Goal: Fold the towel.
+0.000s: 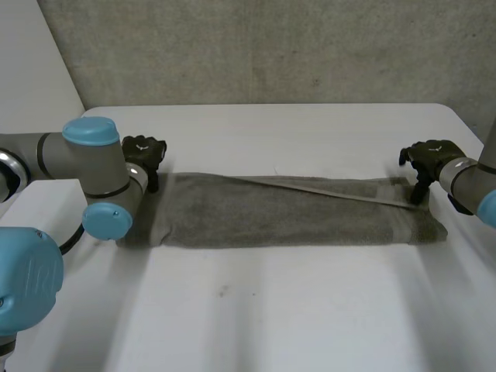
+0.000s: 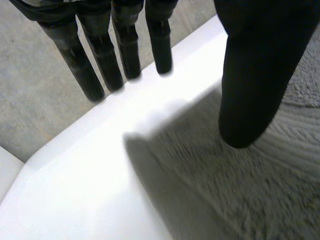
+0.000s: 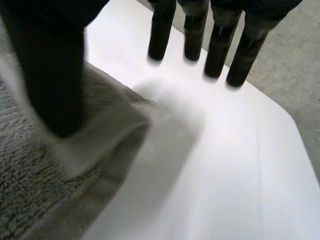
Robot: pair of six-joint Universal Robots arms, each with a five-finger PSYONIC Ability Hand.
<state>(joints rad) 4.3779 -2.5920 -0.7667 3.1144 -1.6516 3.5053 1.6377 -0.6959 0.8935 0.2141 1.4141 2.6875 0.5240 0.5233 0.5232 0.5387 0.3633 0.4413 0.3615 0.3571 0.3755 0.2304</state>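
Left hand (image 1: 143, 151) and right hand (image 1: 428, 156) are hanging spread at the far corners of the towel (image 1: 287, 213) lying lengthwise across the table (image 1: 271, 310); a shallow pinch risks dropping one layer.

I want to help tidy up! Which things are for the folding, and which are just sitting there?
For the folding:
towel
left hand, open at one far corner
right hand, open at the other far corner

Just there:
table
wall
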